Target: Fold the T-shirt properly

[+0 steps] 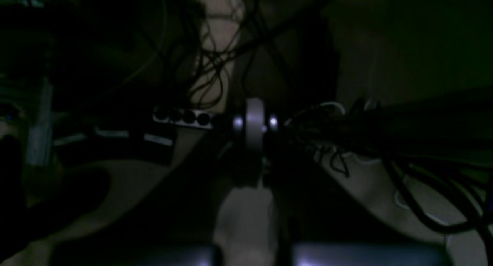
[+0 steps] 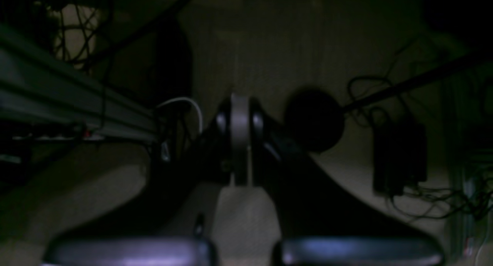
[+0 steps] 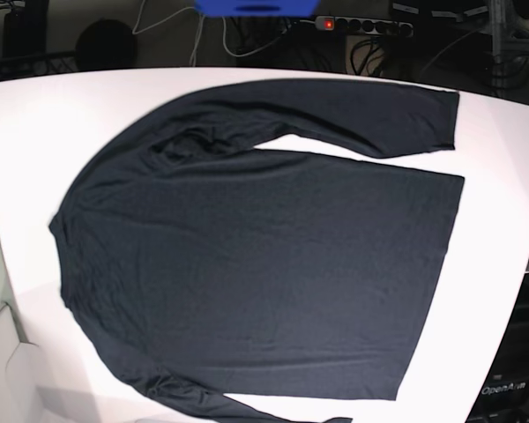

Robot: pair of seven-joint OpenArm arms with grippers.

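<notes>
Lying lengthwise, T-shirt (image 3: 264, 264) collar leftward

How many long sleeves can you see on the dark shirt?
2. One sleeve lies along the far edge of the T-shirt. The other sleeve runs along the near edge, partly cut off by the picture's bottom.

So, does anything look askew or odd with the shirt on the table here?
The T-shirt lies spread flat on the white table, neck toward the base view's left. Some bunching where the far sleeve meets the shoulder, and the near sleeve runs off-frame. No damage visible.
</notes>
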